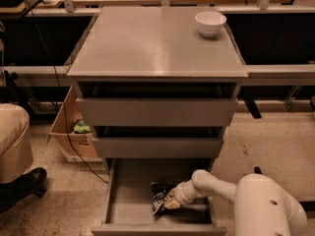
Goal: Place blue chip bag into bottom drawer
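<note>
The blue chip bag [159, 196] is dark with white lettering and sits inside the bottom drawer [128, 200], which is pulled wide open. My gripper [171, 202] reaches into the drawer from the right and is opening at the bag's right edge. The bag lies on the drawer floor, right of the middle. The white arm [216, 186] and the robot body [268, 208] are at the lower right.
The two upper grey drawers [156, 112] stand slightly open. A white bowl [210, 22] sits on the cabinet top at the back right. A cardboard box [74, 132] stands on the floor to the left. A person's leg and shoe [17, 156] are at the far left.
</note>
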`<state>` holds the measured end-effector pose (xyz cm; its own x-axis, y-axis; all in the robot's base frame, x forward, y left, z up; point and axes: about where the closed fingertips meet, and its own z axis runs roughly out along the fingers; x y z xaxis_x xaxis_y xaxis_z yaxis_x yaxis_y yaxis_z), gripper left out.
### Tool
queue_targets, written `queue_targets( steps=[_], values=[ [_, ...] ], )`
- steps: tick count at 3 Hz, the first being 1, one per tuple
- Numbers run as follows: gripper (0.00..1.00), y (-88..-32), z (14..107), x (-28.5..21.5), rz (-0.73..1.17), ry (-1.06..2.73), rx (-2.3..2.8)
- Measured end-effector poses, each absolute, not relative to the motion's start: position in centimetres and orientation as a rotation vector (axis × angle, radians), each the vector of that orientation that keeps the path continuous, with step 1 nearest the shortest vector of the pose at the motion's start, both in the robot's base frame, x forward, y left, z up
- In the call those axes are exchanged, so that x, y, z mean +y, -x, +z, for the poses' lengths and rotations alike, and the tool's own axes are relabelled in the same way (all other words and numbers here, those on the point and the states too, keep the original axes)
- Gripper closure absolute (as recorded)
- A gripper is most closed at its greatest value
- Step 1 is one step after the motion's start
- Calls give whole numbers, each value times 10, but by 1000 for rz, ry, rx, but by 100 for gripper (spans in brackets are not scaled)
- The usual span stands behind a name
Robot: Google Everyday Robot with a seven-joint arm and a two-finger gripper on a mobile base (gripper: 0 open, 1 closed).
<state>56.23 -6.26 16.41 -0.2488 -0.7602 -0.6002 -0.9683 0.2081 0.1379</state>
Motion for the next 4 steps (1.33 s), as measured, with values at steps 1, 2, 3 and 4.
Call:
queue_targets(
  steps=[1,2,3,4],
  values=[
    [4,-562,160,-61,704,1604,2086],
    [0,-556,164,-63,718,1604,2083],
    [0,-544,187,-76,729,1604,2063],
    [0,-527,227,-113,693,1621,2048]
  ],
)
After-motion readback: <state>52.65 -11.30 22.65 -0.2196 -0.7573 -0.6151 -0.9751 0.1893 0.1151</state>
